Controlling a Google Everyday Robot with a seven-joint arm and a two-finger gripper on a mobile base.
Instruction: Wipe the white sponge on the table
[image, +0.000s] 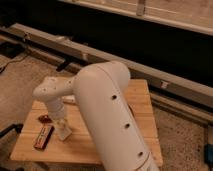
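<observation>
1. Just right of the dark bar (43, 136), the gripper (62, 126) is down at the white sponge (65, 133), at the level of the table (140, 111).
2. I cannot tell its grip.
3. This looks like the wiping step. Next, slide the sponge sideways, pressing down.

tool (62, 126) low beneath bent arm (111, 112)

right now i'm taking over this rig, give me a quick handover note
Gripper: lowered onto the front part of the table, tip at the wooden top. Whether it grips anything can't be told.
White sponge: pale pad at the gripper tip, down at table level.
Nearby: a dark bar lies flat close beside the sponge, with a small red item just behind the bar.
Done: gripper is at the sponge.
Left: wipe it across the table, steering round the bar; how much is already wiped doesn't show.
</observation>
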